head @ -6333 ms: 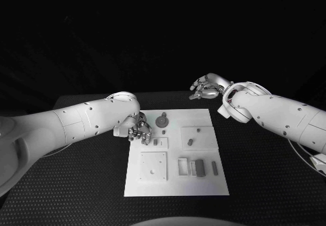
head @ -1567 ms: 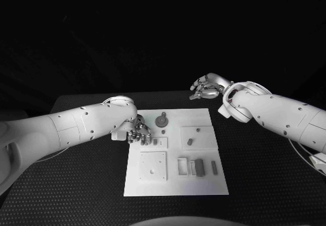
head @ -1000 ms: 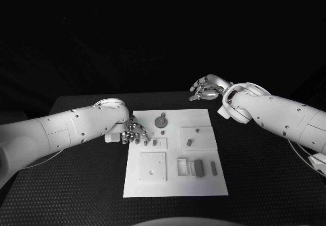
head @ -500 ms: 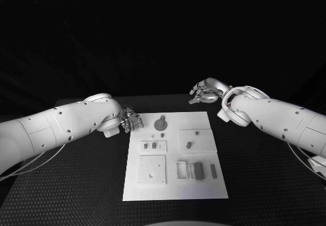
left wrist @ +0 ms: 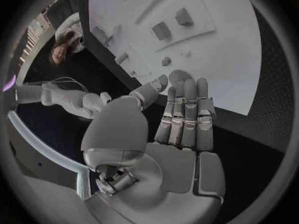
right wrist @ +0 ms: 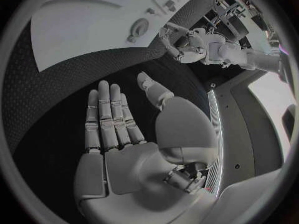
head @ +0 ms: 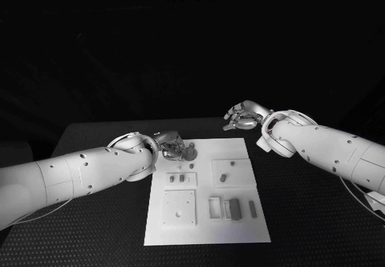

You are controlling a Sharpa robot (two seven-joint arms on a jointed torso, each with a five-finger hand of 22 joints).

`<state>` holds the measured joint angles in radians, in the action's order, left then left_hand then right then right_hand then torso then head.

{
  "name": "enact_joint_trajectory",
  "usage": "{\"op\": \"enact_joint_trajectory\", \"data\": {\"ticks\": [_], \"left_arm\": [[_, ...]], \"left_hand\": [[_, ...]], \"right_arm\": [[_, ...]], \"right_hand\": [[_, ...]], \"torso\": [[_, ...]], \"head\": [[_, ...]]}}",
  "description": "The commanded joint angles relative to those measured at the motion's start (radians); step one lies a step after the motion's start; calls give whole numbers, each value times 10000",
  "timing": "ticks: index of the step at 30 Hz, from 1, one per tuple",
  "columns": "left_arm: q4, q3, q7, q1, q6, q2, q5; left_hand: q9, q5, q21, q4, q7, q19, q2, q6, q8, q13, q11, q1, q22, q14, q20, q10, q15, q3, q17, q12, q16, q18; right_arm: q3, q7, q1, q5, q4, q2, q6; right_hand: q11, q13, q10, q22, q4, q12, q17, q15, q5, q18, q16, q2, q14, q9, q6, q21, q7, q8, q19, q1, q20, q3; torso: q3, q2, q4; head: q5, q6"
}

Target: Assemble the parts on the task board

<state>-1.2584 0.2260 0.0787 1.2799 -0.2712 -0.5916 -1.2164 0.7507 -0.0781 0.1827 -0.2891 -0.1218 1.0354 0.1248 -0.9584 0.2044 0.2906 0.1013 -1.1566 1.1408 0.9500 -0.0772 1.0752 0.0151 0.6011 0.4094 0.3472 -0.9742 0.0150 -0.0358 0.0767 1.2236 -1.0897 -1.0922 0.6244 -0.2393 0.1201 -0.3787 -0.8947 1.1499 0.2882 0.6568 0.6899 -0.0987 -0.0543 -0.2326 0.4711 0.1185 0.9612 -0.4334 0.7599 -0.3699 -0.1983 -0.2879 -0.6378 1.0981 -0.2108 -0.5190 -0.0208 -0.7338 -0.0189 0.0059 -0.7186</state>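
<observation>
The white task board [head: 241, 233] lies in the middle of the black table. A round grey part [head: 190, 150] sits at its far left end. My left hand [head: 170, 149] is right beside that part, holding nothing; in the left wrist view the hand [left wrist: 181, 134] has straight fingers whose tips reach the round part [left wrist: 181, 76], and I cannot tell whether they touch. Two small parts [head: 175, 178] stand on a small square, two more [head: 223, 177] on the square beside it. My right hand [head: 243, 117] hovers beyond the board's far right corner with its fingers [right wrist: 112, 114] spread and empty.
Near the board's front lie a square plate with holes [head: 179, 207], a small frame [head: 215, 207], a dark block [head: 234, 207] and a thin bar [head: 252, 207]. Bare black table [head: 88, 233] flanks the board on both sides.
My left hand has moved from the board's left edge toward the far end, up to the round part. The right hand has stayed put. The camera has shifted a little.
</observation>
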Motion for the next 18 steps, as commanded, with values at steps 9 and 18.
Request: {"op": "enact_joint_trajectory", "data": {"ticks": [9, 18], "left_arm": [[141, 77, -1562, -408, -1343, 406, -2434], [483, 78, -1325, -609, -930, 723, -2988]], "left_hand": [[-610, 128, -13, 17, 7, 339, 117, 282, -482, -421, 178, -141, 34, 357, -100, 37, -18, -173, 151, -1229, 65, 153], [-894, 131, 23, 22, -111, 566, 117, 106, -444, -630, 184, -220, 120, 590, -99, 254, -31, -223, 297, -1750, 26, 252]], "right_arm": [[-1, 229, -19, 169, 77, 4, -151], [-2, 269, -21, 222, 93, -21, -155]], "right_hand": [[246, 584, 350, 91, 7, -720, 115, -214, 42, 275, -471, -51, -389, 57, -58, 329, -191, -64, 407, 144, -43, 36], [328, 1033, 252, 203, 6, -1201, -26, -357, 43, 367, -878, -92, -546, 94, -91, 541, -175, -94, 670, 160, -68, 25]], "torso": [[-15, -14, -4], [-28, -12, -31]], "head": [[-65, 155], [-85, 153]]}}
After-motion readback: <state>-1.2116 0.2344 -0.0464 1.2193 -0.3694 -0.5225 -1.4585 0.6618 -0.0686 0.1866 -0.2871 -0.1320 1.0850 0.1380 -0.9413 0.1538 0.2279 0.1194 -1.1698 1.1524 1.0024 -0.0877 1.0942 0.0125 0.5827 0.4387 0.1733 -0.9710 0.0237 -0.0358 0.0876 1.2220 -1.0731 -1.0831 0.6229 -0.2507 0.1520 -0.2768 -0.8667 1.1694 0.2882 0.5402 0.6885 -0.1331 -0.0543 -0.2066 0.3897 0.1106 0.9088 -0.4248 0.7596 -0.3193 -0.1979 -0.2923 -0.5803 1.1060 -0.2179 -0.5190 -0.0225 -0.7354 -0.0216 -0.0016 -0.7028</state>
